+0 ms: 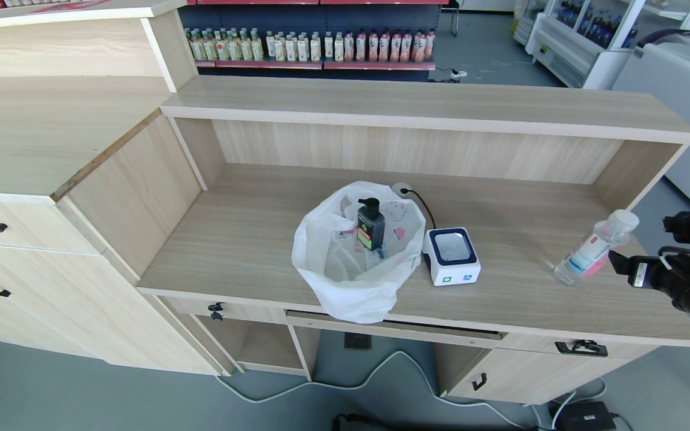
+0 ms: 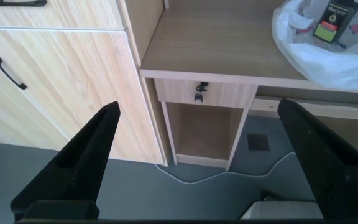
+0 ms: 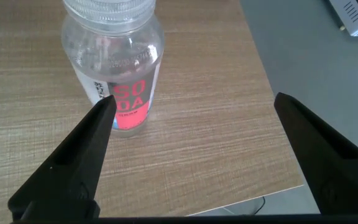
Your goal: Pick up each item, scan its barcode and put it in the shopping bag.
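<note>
The right claw (image 3: pixel 194 99) is released, its fingers spread wide at the right near end of the tabletop (image 1: pixel 249 239). The clear soda bottle (image 3: pixel 114 56) stands just beyond one finger, ungrasped. To the left sits a white barcode scanner (image 1: pixel 451 255). Just beside it is the white shopping bag (image 1: pixel 321 251), holding a dark pump bottle (image 1: pixel 371 224). The left claw (image 2: pixel 199 106) hangs released, high before the tabletop's near left corner.

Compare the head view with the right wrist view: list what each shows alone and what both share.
Head view: the white shopping bag with a dark pump bottle inside, and the scanner beside it. Right wrist view: the right gripper with its fingers spread wide, the clear bottle close by one fingertip. Both: that bottle, the gripper and the wooden counter.
</note>
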Controlling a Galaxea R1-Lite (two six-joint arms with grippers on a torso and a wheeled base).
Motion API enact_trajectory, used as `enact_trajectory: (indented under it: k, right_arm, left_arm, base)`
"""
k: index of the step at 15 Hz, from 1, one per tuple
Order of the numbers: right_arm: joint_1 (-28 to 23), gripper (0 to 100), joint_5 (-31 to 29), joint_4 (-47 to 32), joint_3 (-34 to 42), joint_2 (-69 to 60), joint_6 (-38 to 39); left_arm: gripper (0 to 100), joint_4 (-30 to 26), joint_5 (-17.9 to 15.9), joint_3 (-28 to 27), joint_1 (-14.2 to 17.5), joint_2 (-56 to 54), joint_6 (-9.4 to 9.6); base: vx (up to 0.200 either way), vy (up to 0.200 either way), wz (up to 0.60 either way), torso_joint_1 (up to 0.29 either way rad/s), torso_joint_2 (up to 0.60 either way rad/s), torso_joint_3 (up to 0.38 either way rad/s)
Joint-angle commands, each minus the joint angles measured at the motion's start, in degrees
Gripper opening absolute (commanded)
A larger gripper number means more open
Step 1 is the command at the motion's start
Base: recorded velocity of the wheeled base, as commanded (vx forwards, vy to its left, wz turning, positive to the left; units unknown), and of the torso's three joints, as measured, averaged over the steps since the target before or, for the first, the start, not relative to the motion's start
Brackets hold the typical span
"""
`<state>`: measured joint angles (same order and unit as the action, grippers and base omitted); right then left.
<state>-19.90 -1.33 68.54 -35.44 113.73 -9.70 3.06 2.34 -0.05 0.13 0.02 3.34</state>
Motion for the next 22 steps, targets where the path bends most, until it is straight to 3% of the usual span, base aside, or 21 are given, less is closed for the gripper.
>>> enact_trajectory:
  k: [1,22]
  right_arm:
    - [0.47,100,0.01,0.02,-1.12,0.97,-0.67]
    - [8.12,100,-4.38,5.12,-9.56,12.75,-1.81]
  left_arm:
    - [100,0.02,0.03,-0.04,0.04,-0.02,0.00]
    - [100,0.02,0.03,0.05,0.04,-0.02,0.00]
  base:
    - [0.000,0.000,0.00,0.000,0.00,0.000]
    - [0.000,0.000,0.00,0.000,0.00,0.000]
